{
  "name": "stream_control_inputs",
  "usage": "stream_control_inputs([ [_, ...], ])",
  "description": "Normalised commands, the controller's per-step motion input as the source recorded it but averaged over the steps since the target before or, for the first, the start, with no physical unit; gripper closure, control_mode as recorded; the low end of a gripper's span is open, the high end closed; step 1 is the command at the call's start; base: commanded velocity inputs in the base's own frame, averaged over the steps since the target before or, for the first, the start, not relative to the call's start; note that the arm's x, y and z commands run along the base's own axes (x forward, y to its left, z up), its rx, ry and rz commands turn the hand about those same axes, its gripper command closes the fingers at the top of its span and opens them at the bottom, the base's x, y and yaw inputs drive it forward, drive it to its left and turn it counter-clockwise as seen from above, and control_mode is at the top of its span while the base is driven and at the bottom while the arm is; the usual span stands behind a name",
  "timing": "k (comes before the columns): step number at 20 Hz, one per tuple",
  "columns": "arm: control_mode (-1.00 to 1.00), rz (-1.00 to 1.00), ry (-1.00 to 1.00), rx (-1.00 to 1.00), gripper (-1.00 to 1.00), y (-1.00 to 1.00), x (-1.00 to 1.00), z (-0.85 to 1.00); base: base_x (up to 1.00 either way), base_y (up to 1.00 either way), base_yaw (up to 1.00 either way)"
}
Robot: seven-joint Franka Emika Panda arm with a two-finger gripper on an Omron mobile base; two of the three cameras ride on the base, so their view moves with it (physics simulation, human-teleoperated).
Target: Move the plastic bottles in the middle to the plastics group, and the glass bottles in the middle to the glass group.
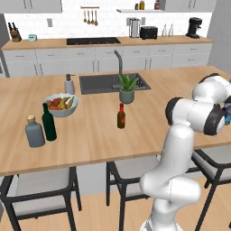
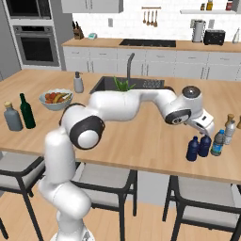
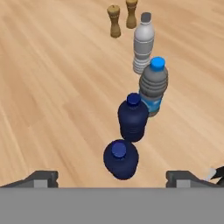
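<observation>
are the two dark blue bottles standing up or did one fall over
Both upright: the dark blue bottles stand cap-up on the counter, gripper above them.

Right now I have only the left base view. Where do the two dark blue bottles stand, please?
Observer: At the right end of the counter. The near dark blue bottle and the far dark blue bottle stand in a row with the pale bottle with a teal base.
Operator: Does the gripper hold one of them?
Observer: No. The gripper is open, and the near dark blue bottle stands free just ahead of its tips.
Operator: What else is in that row?
Observer: A whitish bottle with a grey cap, then two brown shakers behind it.
</observation>
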Motion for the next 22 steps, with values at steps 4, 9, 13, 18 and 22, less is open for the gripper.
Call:
stream_control_inputs([
  [4, -1.00, 0.07, -0.07, -0.15, -1.00, 0.90, -0.57, 0.17, 0.00, 0.00, 0.00],
  [9, -1.00, 0.08, 0.00, -0.07, -1.00, 1.00, -0.41, 0.21, 0.00, 0.00, 0.00],
  [13, -1.00, 0.07, 0.00, -0.06, -1.00, 1.00, -0.25, 0.21, 0.00, 0.00, 0.00],
  [18, -1.00, 0.05, 0.04, -0.02, -1.00, 0.99, -0.16, 0.12, 0.00, 0.00, 0.00],
  [22, -1.00, 0.08, 0.01, 0.00, -1.00, 0.98, -0.13, 0.28, 0.00, 0.00, 0.00],
])
